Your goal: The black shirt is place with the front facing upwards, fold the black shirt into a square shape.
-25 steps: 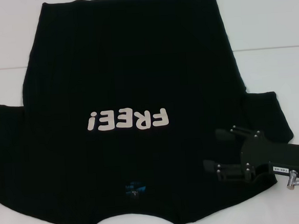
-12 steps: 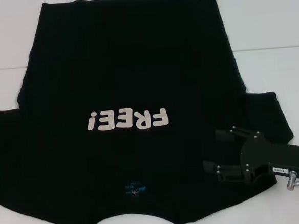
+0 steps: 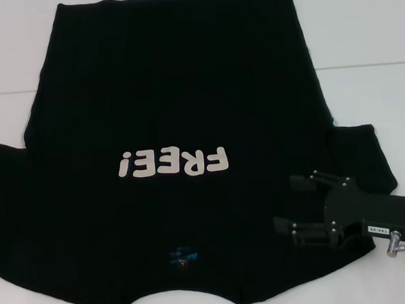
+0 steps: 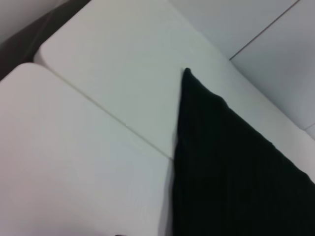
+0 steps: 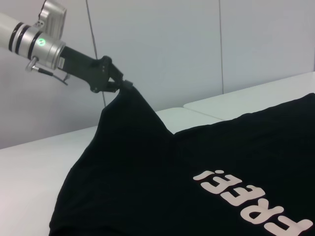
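The black shirt (image 3: 180, 126) lies spread on the white table (image 3: 361, 36), front side up, with its white letters showing. The folding has only just begun. The left tool (image 5: 115, 84) is pinched tight on the left sleeve and holds it up off the table. The right tool (image 3: 300, 204) sits low over the near right part of the shirt with its two fingers apart, holding nothing. All the folds are still to do. I see no boxes or bins here.
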You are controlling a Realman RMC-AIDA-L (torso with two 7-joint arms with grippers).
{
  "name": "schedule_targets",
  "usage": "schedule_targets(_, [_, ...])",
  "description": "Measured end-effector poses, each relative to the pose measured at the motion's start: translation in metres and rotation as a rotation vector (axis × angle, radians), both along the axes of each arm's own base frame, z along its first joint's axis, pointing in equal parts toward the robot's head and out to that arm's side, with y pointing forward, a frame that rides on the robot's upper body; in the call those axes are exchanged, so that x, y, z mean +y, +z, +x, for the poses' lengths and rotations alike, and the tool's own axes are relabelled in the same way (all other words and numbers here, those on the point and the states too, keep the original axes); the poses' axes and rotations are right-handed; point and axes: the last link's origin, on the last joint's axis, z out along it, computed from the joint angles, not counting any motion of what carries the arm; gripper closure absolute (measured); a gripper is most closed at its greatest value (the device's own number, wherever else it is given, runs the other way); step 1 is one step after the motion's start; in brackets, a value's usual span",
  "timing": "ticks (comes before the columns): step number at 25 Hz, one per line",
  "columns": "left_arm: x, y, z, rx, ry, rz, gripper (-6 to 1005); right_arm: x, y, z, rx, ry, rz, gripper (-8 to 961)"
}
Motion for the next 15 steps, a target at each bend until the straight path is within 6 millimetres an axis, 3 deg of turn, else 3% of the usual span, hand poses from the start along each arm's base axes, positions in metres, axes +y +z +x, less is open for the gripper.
schedule_targets(8, [0.013, -0.004, 0.020, -0.036, -0.047, -0.044, 970, 0.000, -0.001, 0.000, 0.000, 0.000, -0.003, 12])
schedule_targets(15, [0.014, -0.041, 0.036, -0.119, -0.069, -0.135, 971, -0.001, -0.001, 0.000, 0.002, -0.002, -0.005, 12])
